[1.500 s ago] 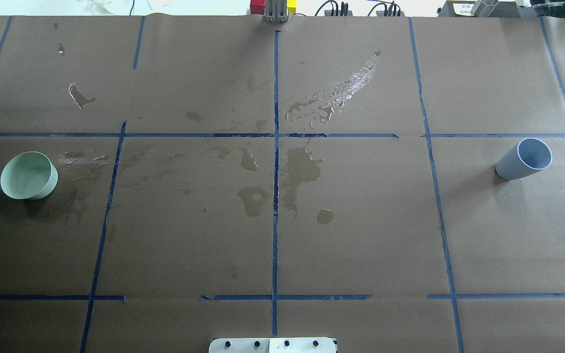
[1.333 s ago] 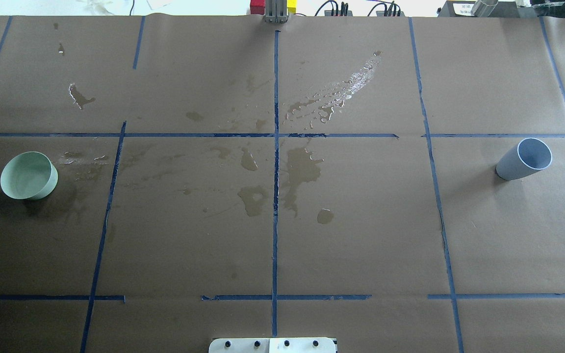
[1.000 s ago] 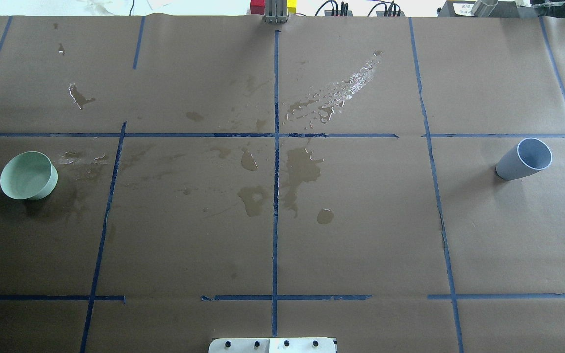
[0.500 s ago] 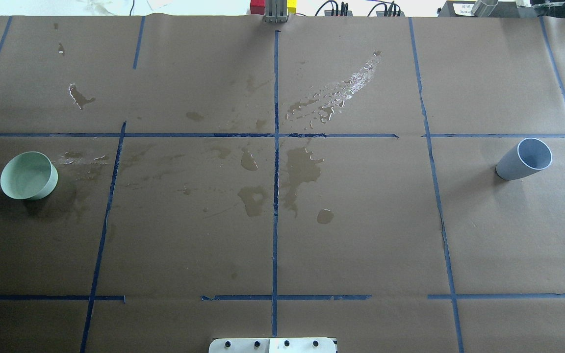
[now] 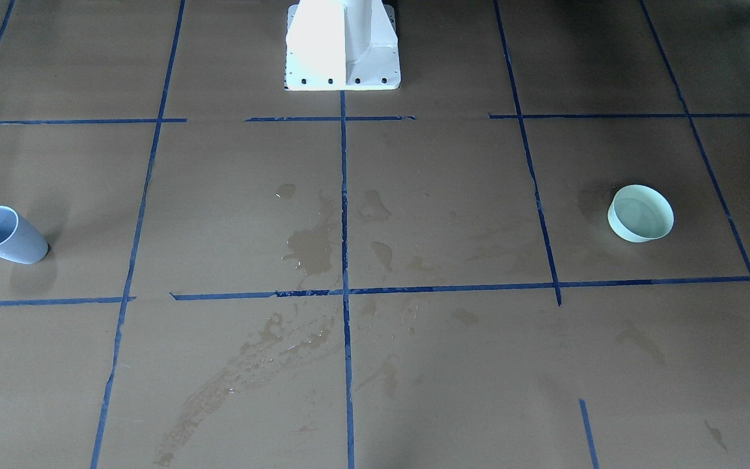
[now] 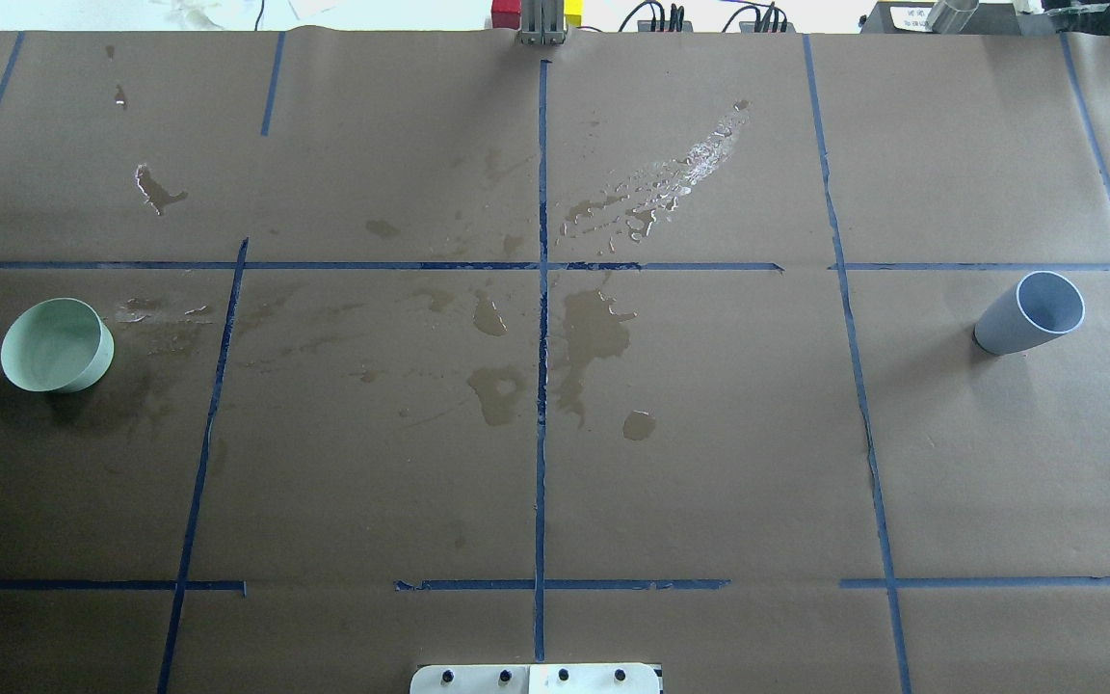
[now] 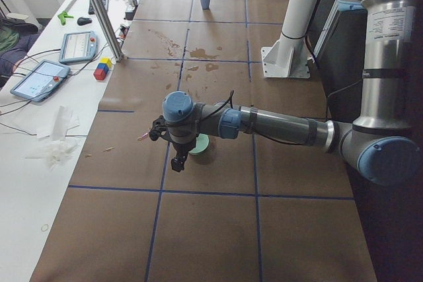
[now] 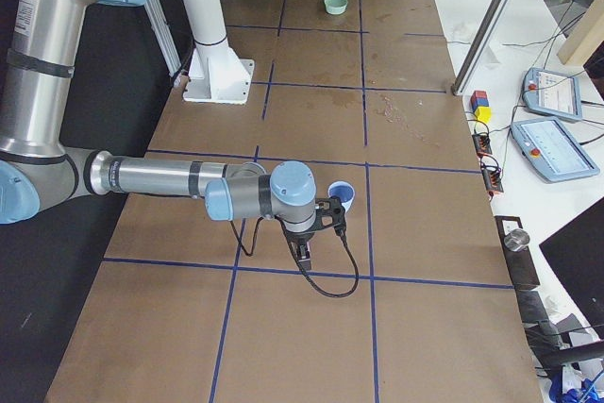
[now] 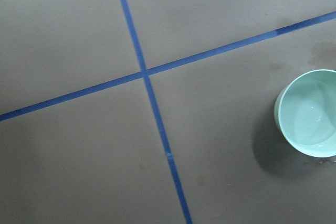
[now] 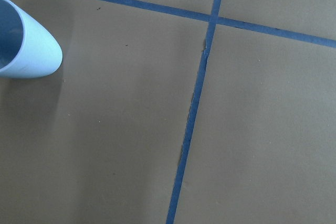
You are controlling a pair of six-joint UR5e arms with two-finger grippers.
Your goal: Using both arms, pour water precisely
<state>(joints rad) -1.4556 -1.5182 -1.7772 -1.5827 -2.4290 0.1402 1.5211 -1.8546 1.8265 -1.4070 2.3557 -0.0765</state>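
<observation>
Count, from my left: one mint-green bowl [image 6: 57, 345], one grey-blue cup [image 6: 1029, 313], two arms.

Left arm [image 7: 284, 127] reaches out high over the bench [image 6: 372, 482]. Left pincer [image 7: 180, 161] hangs above and to one side of the bowl. I only see it side-on, so I can't tell if it's wide or narrow.

Water [image 9: 315, 121]: faint sheen in the bottom of the bowl. Mid-bench there are several spilled puddles [image 6: 595, 328] and one glossy streak [image 6: 685, 173] on the far side.

Cup stands upright at the far right; can't tell its contents. Right arm [image 8: 160, 178] is stretched out the same way, right pincer [image 8: 302, 250] above and to one side of the cup. Its jaws are unreadable too.

Surface: brown paper with a blue tape [image 6: 541, 453] grid. One white pedestal [image 5: 342, 45] on the robot side.

Room: side desk with two teach pendants [image 7: 78, 45] and a stack of coloured blocks [image 7: 102, 69].
</observation>
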